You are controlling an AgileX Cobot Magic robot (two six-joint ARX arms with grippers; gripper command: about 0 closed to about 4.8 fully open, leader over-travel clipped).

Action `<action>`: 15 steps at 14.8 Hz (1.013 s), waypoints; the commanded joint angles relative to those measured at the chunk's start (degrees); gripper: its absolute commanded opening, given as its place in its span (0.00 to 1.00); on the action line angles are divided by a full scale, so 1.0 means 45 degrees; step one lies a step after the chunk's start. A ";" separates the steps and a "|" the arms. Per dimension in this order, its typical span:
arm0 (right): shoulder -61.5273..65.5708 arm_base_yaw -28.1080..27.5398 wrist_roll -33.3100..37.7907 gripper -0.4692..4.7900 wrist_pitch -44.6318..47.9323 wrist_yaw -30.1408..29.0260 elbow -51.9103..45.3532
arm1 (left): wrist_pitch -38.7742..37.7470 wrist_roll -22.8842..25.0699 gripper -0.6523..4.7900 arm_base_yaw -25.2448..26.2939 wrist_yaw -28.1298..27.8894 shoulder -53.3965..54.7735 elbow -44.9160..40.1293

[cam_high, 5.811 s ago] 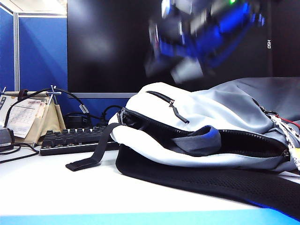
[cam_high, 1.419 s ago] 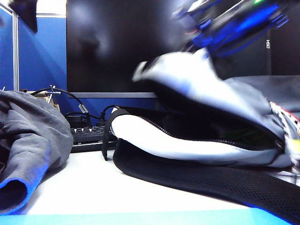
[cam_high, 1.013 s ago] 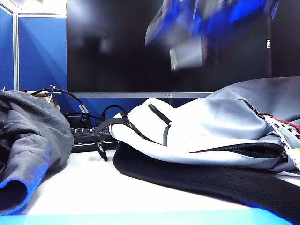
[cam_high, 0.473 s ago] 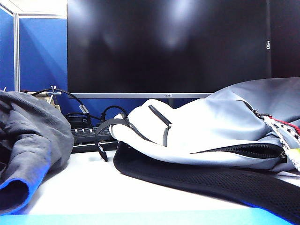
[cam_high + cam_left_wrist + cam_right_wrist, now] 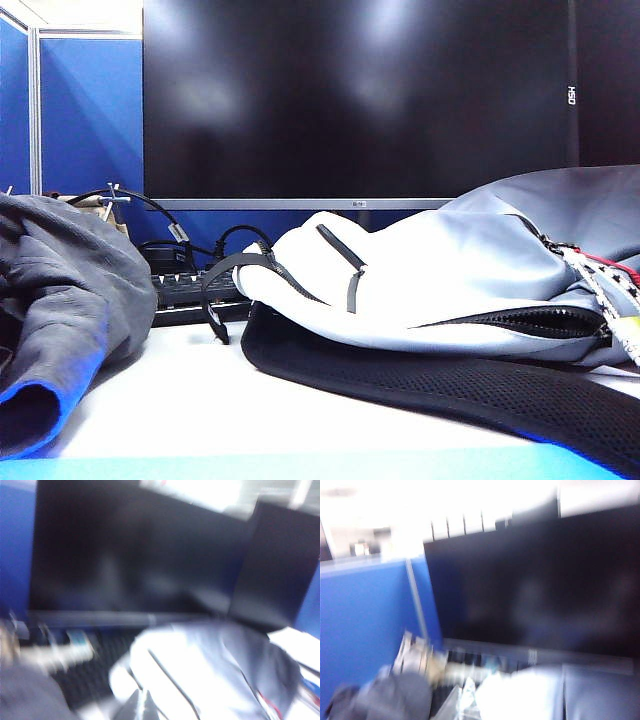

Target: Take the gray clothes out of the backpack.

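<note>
We see the gray clothes heaped on the white table at the left of the exterior view, outside the backpack and well apart from it, with a bright blue hem showing at their lower edge. The backpack lies on its side to the right, its black mesh padding underneath and a black strap looping toward a keyboard behind. A large dark monitor fills the background. Neither hand appears in the exterior view. Both wrist views are blurred and look down from above; at their lower edges we make out the left hand and right hand, both clenched and empty.
</note>
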 commanded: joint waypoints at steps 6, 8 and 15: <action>-0.1923 -0.0005 0.0092 0.08 0.4371 0.0427 -0.6674 | 0.5581 -0.1234 0.11 -0.0010 0.0078 -0.0044 -0.5440; -0.1953 -0.0005 0.0097 0.08 0.6829 0.1379 -0.8378 | 0.5586 -0.1511 0.11 -0.0010 -0.1049 -0.0049 -0.6237; -0.1977 0.0010 0.0102 0.08 0.6348 0.1282 -0.8529 | 0.5032 -0.1540 0.11 -0.0010 -0.1175 -0.0049 -0.6329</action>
